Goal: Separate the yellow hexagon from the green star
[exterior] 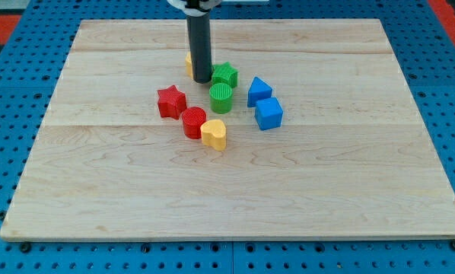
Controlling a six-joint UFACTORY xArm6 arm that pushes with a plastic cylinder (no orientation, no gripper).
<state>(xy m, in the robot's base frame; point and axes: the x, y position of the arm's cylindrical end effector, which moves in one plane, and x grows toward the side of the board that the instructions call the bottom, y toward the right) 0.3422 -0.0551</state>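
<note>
The yellow hexagon (189, 63) is mostly hidden behind my rod; only a sliver shows at the rod's left edge. The green star (225, 74) sits just right of the rod, close to the hexagon. My tip (202, 81) rests on the board between them, in front of the hexagon and touching or nearly touching the star's left side.
A green cylinder (221, 98) stands just below the star. A blue triangle-like block (259, 90) and a blue cube (269, 113) lie to the right. A red star (171, 101), a red cylinder (194, 122) and a yellow heart (214, 133) lie lower left. The wooden board (349, 190) sits on blue pegboard.
</note>
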